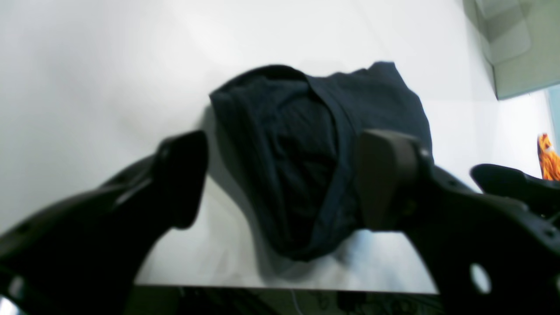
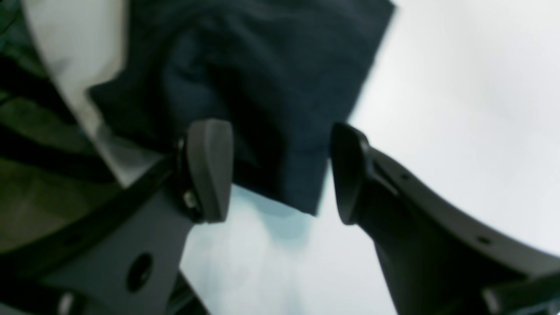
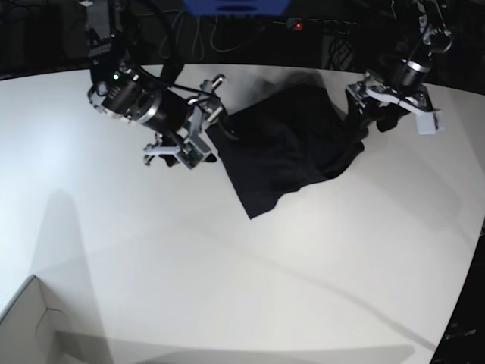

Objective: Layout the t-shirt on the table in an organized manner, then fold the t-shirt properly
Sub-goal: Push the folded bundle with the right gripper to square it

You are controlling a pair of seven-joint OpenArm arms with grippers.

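The black t-shirt (image 3: 284, 148) lies bunched in a crumpled heap near the far edge of the white table (image 3: 227, 258). My left gripper (image 1: 284, 179) stands open, its two fingers wide apart on either side of the rumpled fabric (image 1: 284, 144); in the base view it (image 3: 356, 114) hovers at the shirt's right end. My right gripper (image 2: 280, 175) is open too, with a flat corner of the shirt (image 2: 271, 87) lying between and beyond its fingers. Seen from the base, it (image 3: 212, 125) sits at the shirt's left edge.
A white cardboard box corner (image 3: 23, 322) pokes in at the near left. The table's edge (image 1: 284, 288) runs just below the left gripper. An orange object (image 1: 549, 159) shows at the far right of the left wrist view.
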